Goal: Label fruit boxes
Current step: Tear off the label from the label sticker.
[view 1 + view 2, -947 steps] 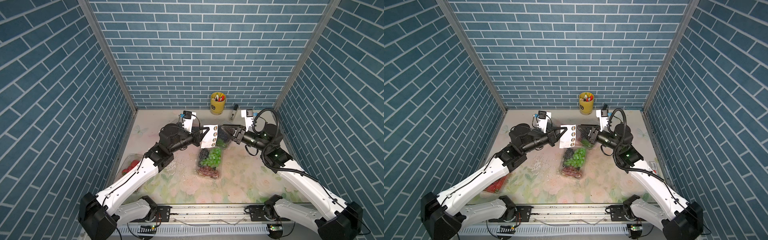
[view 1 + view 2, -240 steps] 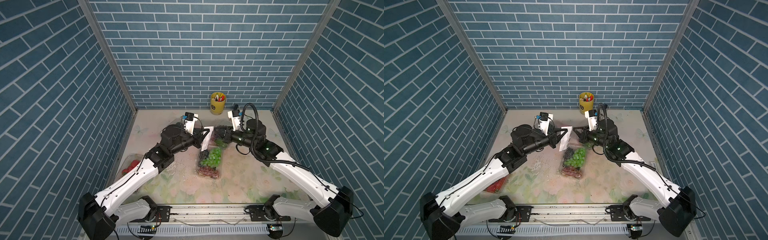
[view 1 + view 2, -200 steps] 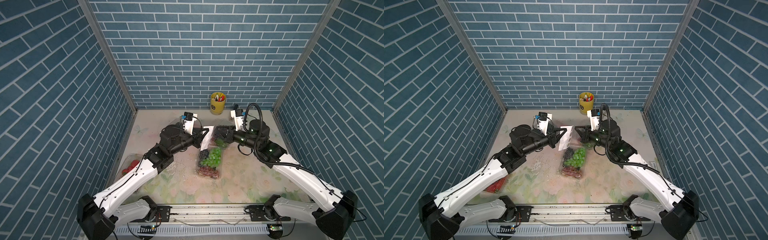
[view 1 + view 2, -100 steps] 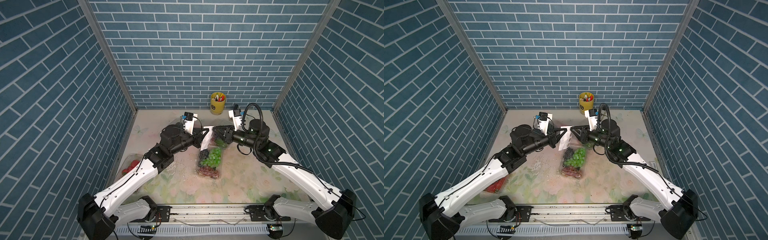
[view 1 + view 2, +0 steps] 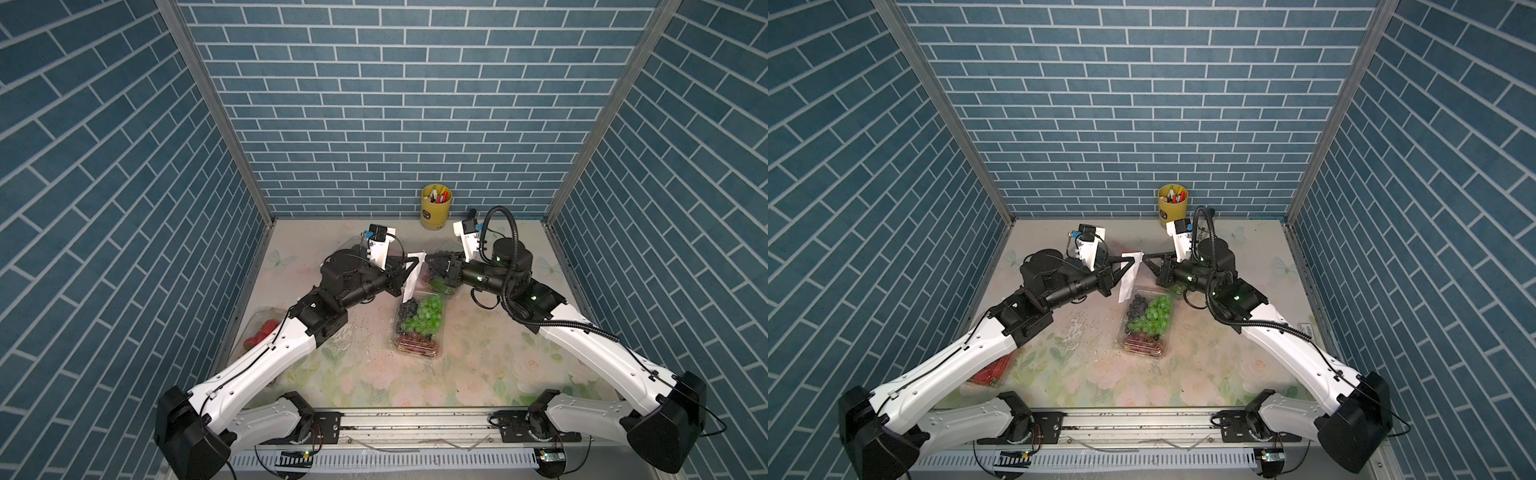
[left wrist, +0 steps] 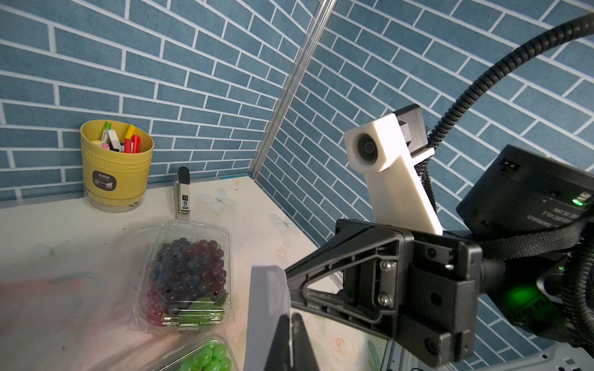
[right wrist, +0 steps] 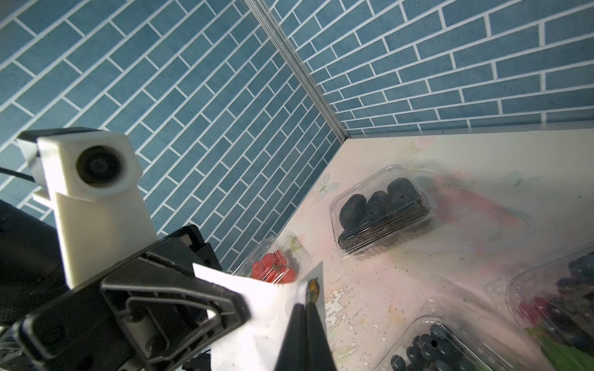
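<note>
Setting: blue brick-pattern walls close three sides of a table under a floral cover (image 5: 374, 374).
Left gripper (image 5: 1133, 262): clamped on the white sticker sheet (image 5: 1127, 289), holding it upright in the air above the table's middle.
Right gripper (image 5: 1145, 261): jaws pressed together, coming in from 3 o'clock of the sheet with the tips at its upper edge. In the right wrist view they meet a small dark-and-yellow sticker (image 7: 313, 287).
Fruit boxes: the mixed grape box (image 5: 417, 322) lies at the table's centre, at 6 o'clock of the sheet. The purple grape box (image 6: 189, 273) sits at its 1 o'clock, below the right wrist. The strawberry box (image 5: 259, 332) is at 8 o'clock against the side wall, the black berry box (image 7: 382, 208) at 11 o'clock. No label shows on any lid in view.
Farther out: yellow pen cup (image 5: 436, 205) at 12 o'clock by the back wall.
Step, as judged: peeling a sticker off, nothing applied yet.
Risks: a pinch that caught backing paper too would drag or tear the sheet. A thin lip could slip out. A freed sticker may curl onto a finger.
Hidden: whether the sticker's lip really lies between the right jaws cannot be told. The sticker's picture is too small to read. In both top views the left arm covers most of the black berry box.
</note>
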You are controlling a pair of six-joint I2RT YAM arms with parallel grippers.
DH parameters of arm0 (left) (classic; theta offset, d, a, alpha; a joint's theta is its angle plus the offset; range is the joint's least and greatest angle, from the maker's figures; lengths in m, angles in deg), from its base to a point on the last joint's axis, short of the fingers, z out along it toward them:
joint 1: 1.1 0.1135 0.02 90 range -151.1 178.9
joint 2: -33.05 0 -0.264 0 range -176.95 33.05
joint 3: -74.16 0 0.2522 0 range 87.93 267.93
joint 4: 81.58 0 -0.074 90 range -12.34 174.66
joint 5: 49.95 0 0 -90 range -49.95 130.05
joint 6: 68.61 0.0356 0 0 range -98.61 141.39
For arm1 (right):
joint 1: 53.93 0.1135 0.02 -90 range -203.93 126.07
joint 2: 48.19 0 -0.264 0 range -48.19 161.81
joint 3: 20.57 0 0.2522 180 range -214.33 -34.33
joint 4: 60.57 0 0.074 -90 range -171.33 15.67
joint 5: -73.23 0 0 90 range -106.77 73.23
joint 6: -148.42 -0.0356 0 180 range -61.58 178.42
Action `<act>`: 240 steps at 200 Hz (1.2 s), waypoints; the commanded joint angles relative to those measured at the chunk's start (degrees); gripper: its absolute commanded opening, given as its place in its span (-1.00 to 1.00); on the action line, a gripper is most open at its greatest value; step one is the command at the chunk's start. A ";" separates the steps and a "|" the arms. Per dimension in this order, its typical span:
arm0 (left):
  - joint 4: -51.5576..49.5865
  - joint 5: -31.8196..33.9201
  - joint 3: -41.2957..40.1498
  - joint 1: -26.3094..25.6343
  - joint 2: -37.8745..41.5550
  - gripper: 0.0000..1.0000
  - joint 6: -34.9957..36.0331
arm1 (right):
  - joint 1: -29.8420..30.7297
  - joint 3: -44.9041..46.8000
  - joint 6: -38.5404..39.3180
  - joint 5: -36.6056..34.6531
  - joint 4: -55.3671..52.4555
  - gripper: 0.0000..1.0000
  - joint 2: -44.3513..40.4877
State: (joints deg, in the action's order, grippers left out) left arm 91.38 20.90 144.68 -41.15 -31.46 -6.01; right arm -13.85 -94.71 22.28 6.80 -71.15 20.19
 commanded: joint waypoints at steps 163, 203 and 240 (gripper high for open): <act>-6.35 8.12 -0.75 2.24 4.84 -1.00 2.65 | -4.56 -0.85 6.73 -12.89 -15.90 -1.00 -3.26; -8.66 8.31 -1.64 2.43 5.33 -1.00 5.10 | -8.42 -10.17 14.12 -20.07 -30.05 -1.00 5.78; -8.80 10.47 -4.25 2.44 7.53 -1.00 5.95 | -8.52 -21.84 20.53 -30.11 -40.42 -1.00 17.98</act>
State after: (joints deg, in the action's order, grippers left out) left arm 83.25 29.51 142.49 -39.10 -26.04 -1.77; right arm -22.44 -109.90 35.24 -14.36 -100.42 32.12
